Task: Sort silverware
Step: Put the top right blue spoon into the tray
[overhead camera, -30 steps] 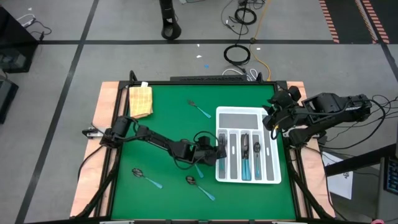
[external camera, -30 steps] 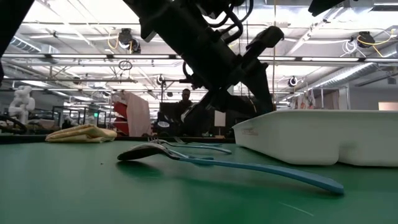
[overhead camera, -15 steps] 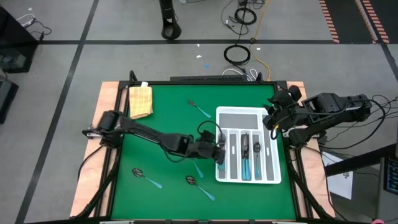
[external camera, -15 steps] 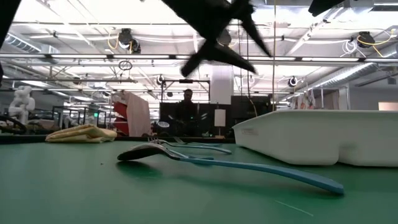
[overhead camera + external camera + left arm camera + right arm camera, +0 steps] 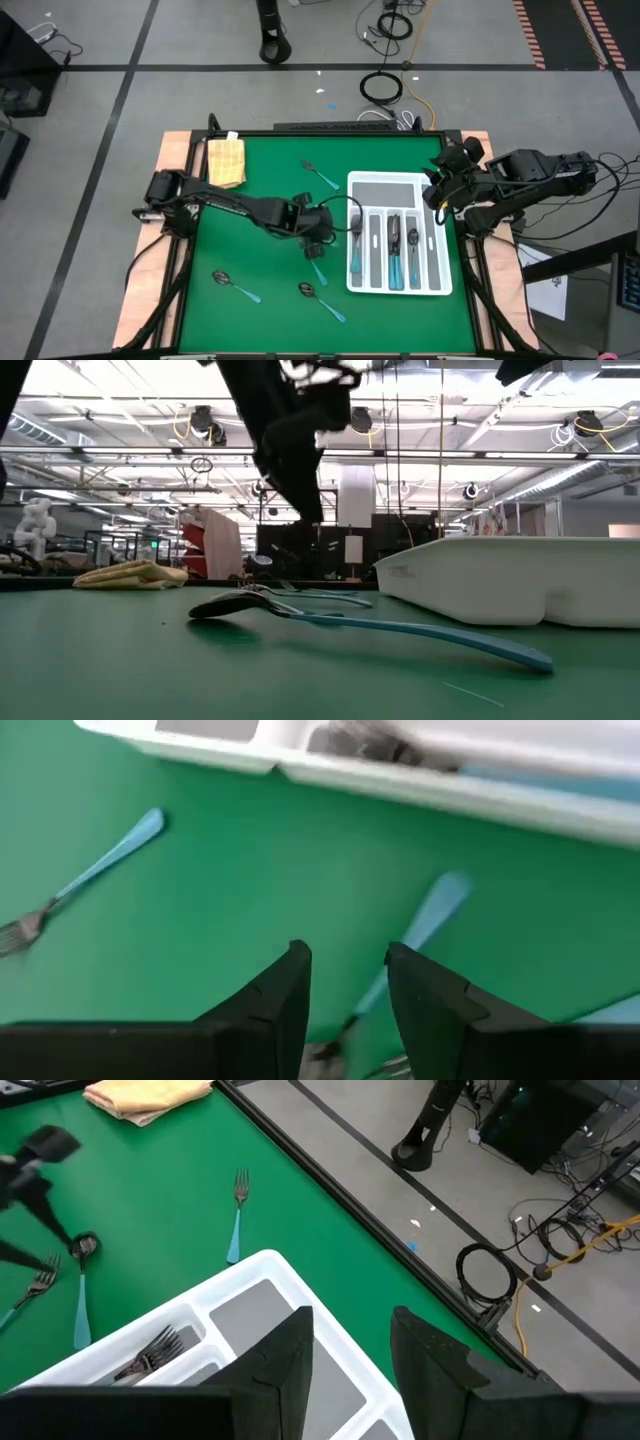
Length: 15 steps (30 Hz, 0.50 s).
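Several pieces of teal-handled silverware lie flat on the green mat: a fork [image 5: 322,177], two spoons [image 5: 236,286] [image 5: 322,300], and one piece [image 5: 317,268] just below my left gripper. More pieces [image 5: 393,240] lie in the compartments of the white divided tray [image 5: 400,180]. My left gripper [image 5: 319,238] [image 5: 348,970] hangs open above the mat just left of the tray, with nothing between its fingers; a teal handle [image 5: 425,915] on the mat shows past them. My right gripper [image 5: 432,195] [image 5: 350,1335] waits open over the tray's far right corner.
A folded yellow cloth [image 5: 226,162] lies at the mat's far left corner. The tray takes up the mat's right half. Bare green mat lies between the cloth and the near spoons. In the low view, a spoon [image 5: 370,622] lies close in front of the tray wall [image 5: 510,580].
My left gripper has drawn back from the tray's leftmost compartment toward the table's left, has risen, and has rolled about its own line. The right arm has kept still.
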Available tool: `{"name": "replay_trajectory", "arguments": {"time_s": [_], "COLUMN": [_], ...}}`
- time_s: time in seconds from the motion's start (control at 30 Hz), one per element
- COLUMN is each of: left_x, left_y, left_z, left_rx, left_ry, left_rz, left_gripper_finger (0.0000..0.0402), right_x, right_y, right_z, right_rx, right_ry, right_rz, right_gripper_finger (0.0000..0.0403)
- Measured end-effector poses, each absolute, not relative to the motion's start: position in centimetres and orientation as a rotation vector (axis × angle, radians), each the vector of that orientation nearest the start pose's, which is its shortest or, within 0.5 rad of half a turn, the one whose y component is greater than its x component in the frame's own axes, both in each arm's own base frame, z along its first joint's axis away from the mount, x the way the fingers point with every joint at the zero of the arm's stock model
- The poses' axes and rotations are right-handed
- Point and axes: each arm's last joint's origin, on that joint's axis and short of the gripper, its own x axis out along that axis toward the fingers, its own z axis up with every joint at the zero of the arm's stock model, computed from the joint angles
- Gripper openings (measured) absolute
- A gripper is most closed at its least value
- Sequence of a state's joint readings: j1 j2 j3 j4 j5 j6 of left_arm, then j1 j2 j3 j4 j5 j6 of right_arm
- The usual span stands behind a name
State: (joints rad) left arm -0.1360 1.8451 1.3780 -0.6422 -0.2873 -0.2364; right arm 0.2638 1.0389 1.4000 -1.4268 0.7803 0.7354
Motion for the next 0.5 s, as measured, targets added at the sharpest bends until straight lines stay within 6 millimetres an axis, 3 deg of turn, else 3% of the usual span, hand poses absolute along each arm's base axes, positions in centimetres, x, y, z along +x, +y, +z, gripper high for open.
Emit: {"name": "replay_trajectory", "arguments": {"time_s": [0.27, 0.5], "left_x": [36.8, 36.3], "left_y": [-3.6, -3.4], "left_z": [18.9, 16.7], "left_rx": [0.166, 0.215], "left_ry": [1.131, 1.091], "left_rz": [0.126, 0.027], "left_gripper_finger": [0.0139, 0.0139], "right_x": [13.7, 13.7], "right_y": [1.6, 1.6], "right_z": [39.6, 39.6], "right_rx": [0.158, 0.166], "right_ry": [0.688, 0.681], "right_rz": [-0.773, -0.78], "right_gripper_finger": [0.0123, 0.0123]}}
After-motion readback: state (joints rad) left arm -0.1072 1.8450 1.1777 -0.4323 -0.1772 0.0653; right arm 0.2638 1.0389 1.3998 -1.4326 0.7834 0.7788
